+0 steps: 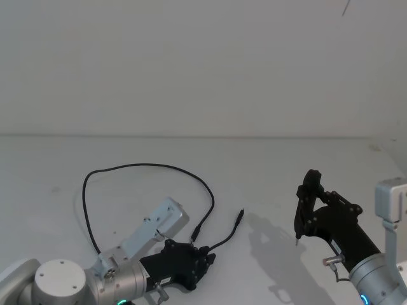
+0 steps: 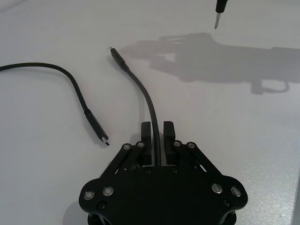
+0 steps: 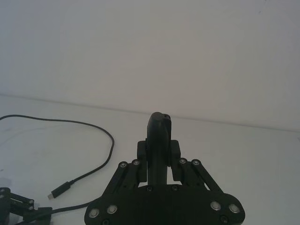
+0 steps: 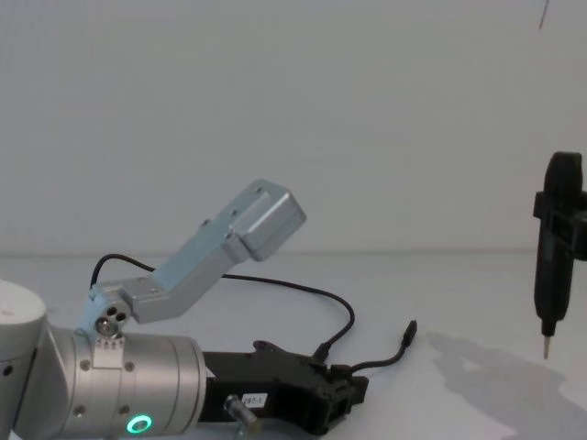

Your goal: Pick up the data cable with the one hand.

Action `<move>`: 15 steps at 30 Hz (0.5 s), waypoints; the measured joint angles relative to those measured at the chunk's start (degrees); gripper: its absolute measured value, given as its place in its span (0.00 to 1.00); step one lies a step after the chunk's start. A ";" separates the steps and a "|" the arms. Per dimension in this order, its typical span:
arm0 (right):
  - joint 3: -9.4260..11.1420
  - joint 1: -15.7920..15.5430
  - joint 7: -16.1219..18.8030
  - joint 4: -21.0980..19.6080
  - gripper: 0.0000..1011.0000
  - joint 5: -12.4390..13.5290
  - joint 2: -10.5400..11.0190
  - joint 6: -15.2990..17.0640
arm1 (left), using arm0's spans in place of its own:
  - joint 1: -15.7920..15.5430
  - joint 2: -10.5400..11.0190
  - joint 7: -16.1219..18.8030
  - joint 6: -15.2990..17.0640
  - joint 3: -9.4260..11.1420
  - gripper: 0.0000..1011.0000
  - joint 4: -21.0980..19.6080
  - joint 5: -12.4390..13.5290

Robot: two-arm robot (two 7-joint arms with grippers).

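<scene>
- Cable pickup on a white table, in front of a robot with 2 arms.
- The data cable was a thin black cord lying in 1 wide loop on the left half of the table, with the bend of the loop toward the far side.
- The left gripper sat low at the near left. Its 2 jaws were still closing around the cable, a short way back from 1 end.
- From the jaws the cord ran straight ahead, in line with the gripper's long axis, toward the far right. It ended there in the first plug.
- The second plug lay free just beside the gripper, on its far-left side, not touching it.
- The right gripper was raised at the near right, well apart from the cable. Its jaws were clamped on an upright black tool, whose thin metal tip pointed down at the table.
- Judgement: the left arm was the one on the cable and the grip was not yet seated, so the coming move was probably to finish closing the jaws.
- Because the pinch would be near 1 end, most of the loop would likely trail and drag behind.
- Whether any of the cord was off the table yet could not be told.
</scene>
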 joint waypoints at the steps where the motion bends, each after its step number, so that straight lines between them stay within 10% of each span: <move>1: 0.00 0.00 0.00 0.00 0.28 0.00 0.00 0.00 | 0.04 -0.01 0.10 0.01 -0.06 0.16 -0.05 0.08; 15: 0.00 0.00 0.00 0.00 0.28 0.00 0.00 0.00 | 1.17 0.95 1.22 0.47 -2.16 0.05 -2.78 0.64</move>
